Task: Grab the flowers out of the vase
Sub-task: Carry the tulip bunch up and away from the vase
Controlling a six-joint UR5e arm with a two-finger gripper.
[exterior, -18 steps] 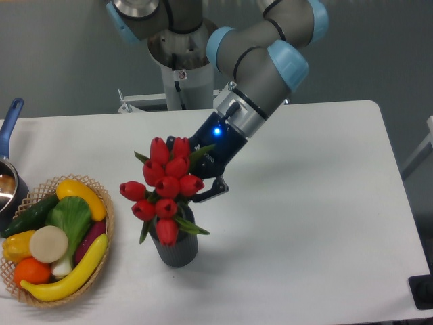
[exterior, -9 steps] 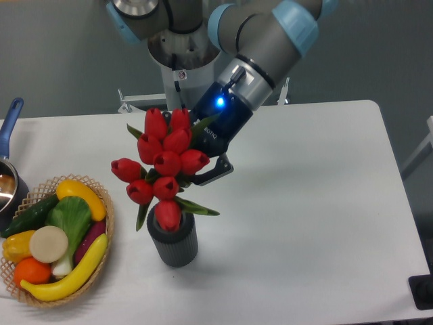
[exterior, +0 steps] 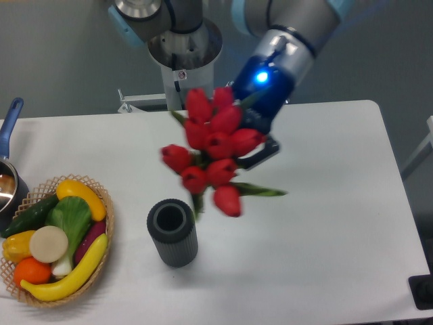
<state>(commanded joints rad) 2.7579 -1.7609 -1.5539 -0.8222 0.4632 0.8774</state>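
Holding ten-bud flowers (exterior: 215, 150), one vase (exterior: 173, 232)

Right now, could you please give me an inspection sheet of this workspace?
Surface: white table, upright vase and basket standing on it.
Job's things: flowers lifted clear of the vase, up and to its right; vase mouth empty.
Clutter: basket of fruit and vegetables at left; blue-handled pot at left edge.
Grippers: claw shut on the flowers, mostly hidden behind them.
Cables: nothing seen.
Surroundings: grey wall, arm base behind the table.
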